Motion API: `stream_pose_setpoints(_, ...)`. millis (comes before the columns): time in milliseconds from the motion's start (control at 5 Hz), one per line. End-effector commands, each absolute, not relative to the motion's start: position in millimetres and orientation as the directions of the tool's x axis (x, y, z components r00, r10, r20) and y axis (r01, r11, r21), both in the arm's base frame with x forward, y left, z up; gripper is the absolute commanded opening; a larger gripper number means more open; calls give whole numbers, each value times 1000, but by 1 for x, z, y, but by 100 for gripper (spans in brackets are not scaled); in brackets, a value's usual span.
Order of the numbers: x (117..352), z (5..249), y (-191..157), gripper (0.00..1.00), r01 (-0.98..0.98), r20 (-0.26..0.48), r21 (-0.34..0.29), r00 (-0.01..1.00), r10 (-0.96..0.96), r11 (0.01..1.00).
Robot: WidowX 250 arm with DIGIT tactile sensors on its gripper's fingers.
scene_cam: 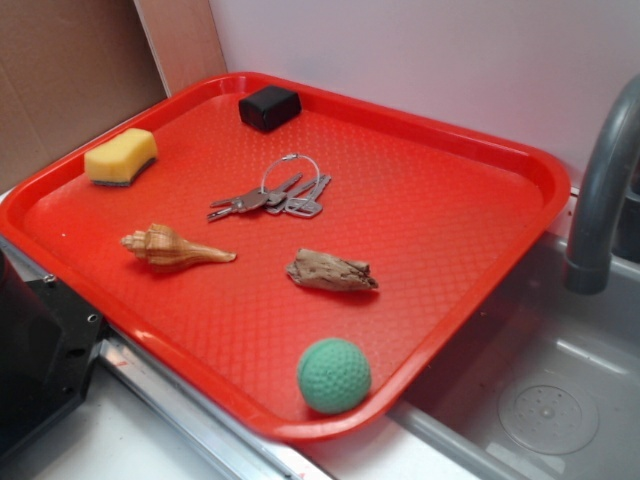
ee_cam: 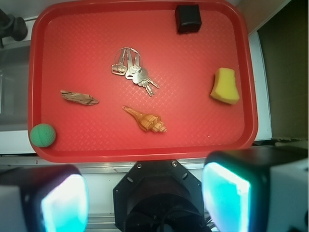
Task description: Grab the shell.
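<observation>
On the tray (ee_cam: 145, 145), well ahead of the spread, empty gripper (ee_cam: 145, 195), the shell (ee_cam: 146, 119) lies flat, its long axis slanting across the gap between the fingers (ee_cam: 65, 200).

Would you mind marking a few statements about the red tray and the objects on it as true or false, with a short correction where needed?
1. The tan-orange spiral shell lies on the red plastic tray, apart from the other objects. True.
2. The gripper is shut on the shell. False: its two fingers stand wide apart off the tray's edge, holding nothing.
3. The green dimpled ball sits near a corner of the tray. True.
4. The bunch of metal keys rests on top of the yellow sponge. False: the keys lie on the tray near its middle, and the sponge sits apart by the rim.
5. The brown wood-like chunk is stacked on the black box. False: they lie far apart.
</observation>
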State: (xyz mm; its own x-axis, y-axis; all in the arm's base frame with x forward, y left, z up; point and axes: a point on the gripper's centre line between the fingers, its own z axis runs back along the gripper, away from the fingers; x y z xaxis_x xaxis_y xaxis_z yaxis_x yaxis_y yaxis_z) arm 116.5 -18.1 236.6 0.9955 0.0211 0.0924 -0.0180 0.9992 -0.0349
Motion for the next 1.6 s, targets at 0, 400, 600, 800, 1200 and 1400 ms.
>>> stream_pose_setpoints(0, 116, 237, -18, 100, -18, 92, -35, 996, 21, 999)
stream_pose_setpoints(400, 155, 184, -49, 100, 287, -9, -22, 958, -287, 958)
stream_pose_setpoints(600, 140, 158, -66, 100, 465, -50, 12, 884, -464, 885)
stream_pose_setpoints(800, 134, 140, -69, 100, 559, -67, -4, 827, -558, 829)
stream_pose_setpoints(1200, 153, 82, -4, 100, 562, -147, -18, 817, -558, 827)
stream_pose_setpoints(1400, 153, 64, 3, 100, 568, -195, -23, 805, -561, 823)
